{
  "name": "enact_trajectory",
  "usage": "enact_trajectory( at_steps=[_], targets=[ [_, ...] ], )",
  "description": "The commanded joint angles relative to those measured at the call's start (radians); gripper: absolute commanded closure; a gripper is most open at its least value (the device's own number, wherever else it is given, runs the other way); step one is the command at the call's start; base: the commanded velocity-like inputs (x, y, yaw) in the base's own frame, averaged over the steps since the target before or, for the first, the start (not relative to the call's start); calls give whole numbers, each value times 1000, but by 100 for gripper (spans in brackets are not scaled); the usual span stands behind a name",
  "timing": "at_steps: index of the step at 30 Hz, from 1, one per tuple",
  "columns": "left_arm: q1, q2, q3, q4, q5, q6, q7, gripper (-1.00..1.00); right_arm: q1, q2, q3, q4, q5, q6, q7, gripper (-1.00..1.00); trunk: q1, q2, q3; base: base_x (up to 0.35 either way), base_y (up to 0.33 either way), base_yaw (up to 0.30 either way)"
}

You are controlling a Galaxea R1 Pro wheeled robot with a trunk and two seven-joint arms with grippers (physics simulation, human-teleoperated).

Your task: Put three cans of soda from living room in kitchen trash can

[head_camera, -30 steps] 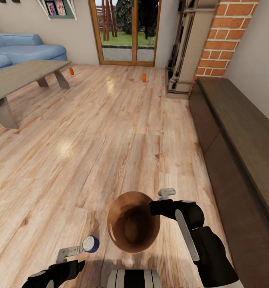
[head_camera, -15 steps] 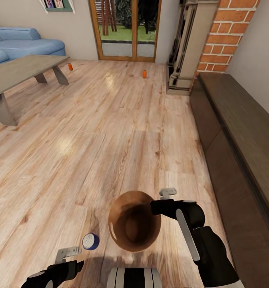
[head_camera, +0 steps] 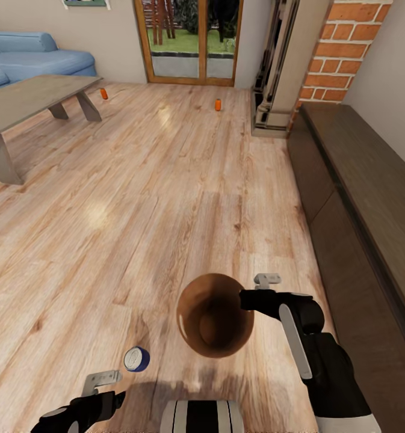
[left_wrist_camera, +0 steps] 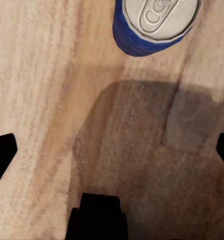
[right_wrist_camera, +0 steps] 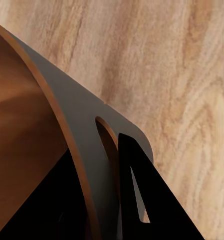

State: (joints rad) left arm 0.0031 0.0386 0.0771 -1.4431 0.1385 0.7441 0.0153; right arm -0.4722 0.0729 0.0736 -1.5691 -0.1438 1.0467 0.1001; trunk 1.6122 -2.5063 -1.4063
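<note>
- The trash can [head_camera: 215, 315] is a round, light-brown, wooden-looking bin of tapered bucket shape with a smooth brown inside and no lid. It is at the near centre, held up over the wood floor with its open mouth facing up, and nothing shows inside. In the right wrist view its rim [right_wrist_camera: 67, 125] stands between dark fingers.
- One orange soda can [head_camera: 218, 104] stands upright on the floor, far off and slightly right of centre, near the glass doors.
- A second orange soda can [head_camera: 103, 93] stands upright on the floor, far left, just beside the far end of the coffee table.
- Both cans lie well apart from the bin and from each other.
</note>
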Motion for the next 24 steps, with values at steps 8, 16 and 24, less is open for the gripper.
enact_trajectory(
  at_steps=[8,16,24],
  targets=[
    [0,7,1,-8,-2,-93,0,-100,-33,9,9,0,-19,0,-4,100,0,0,-13,0,0,0],
    [0,9,-1,-22,-3,-109,0,-100,-34,11,13,1,-15,0,-8,100,0,0,-27,0,0,0],
    [0,10,-1,-21,-3,-108,0,-100,-34,11,12,8,-14,0,-11,100,0,0,-40,0,0,0]
  ],
)
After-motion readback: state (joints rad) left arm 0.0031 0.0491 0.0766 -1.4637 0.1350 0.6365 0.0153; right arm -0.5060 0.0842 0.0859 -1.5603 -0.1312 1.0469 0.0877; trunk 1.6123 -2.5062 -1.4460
